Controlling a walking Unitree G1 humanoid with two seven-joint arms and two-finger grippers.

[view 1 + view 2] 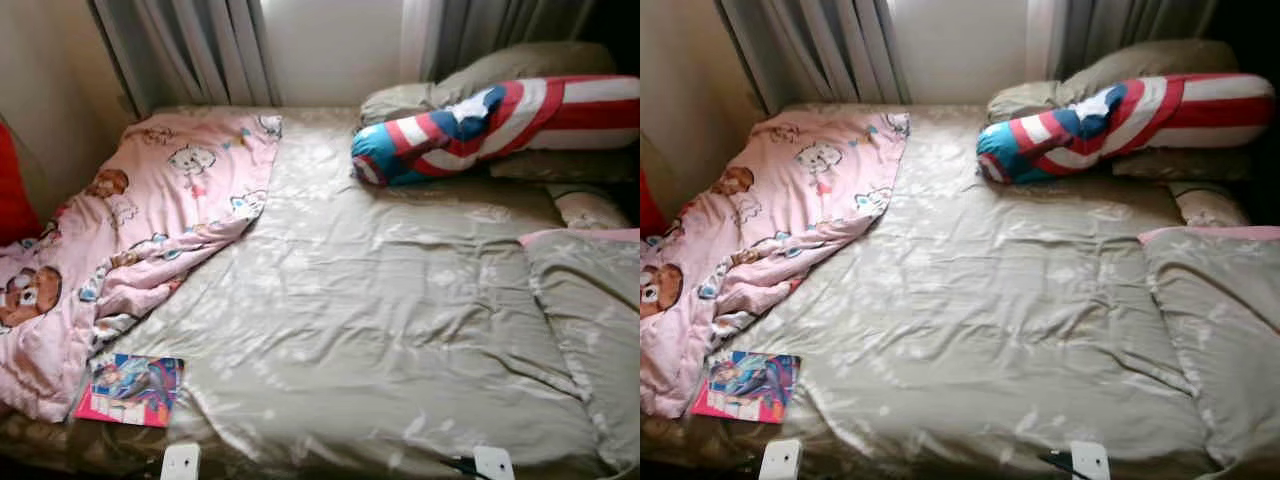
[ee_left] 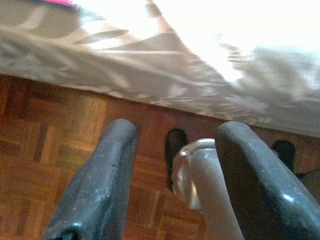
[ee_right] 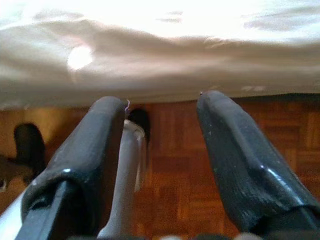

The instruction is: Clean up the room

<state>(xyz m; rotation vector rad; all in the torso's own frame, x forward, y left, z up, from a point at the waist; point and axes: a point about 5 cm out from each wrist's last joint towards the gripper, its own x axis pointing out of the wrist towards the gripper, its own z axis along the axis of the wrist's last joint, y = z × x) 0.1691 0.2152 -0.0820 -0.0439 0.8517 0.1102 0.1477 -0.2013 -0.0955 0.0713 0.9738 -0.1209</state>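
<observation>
Red cushion (image 1: 14,190) cut by edge

Bedding and a book lying loose on the bed

A pink cartoon-print blanket (image 1: 120,250) is lying crumpled toward nine o'clock, spilling from the far corner down to the near edge of the bed (image 1: 360,330), which is wearing a grey-green leaf-patterned cover. A colourful book (image 1: 130,390) is resting flat at seven o'clock, just beside the blanket's lower hem. A red, white and blue striped bolster (image 1: 480,125) is leaning tilted at one o'clock against grey pillows (image 1: 520,65).
</observation>
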